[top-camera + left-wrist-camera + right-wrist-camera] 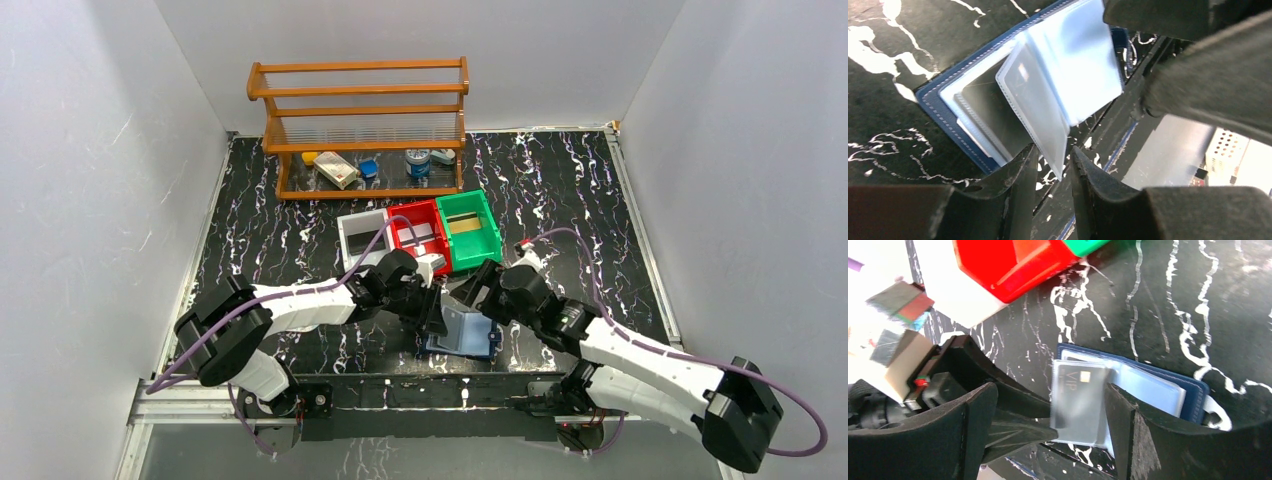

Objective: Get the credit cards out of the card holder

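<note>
Now the card holder (462,338) lies open on the black marble table (560,200) toward 6 o'clock, with the red bin (413,208) at its 12. The left gripper (432,312), at the holder's 9 o'clock, is opening its fingers (1023,170) around a raised clear sleeve (1043,100). The right gripper (478,288), at 2 o'clock, holds its fingers (1120,415) apart, either side of the sleeves, where a grey VIP card (1079,400) shows.
</note>
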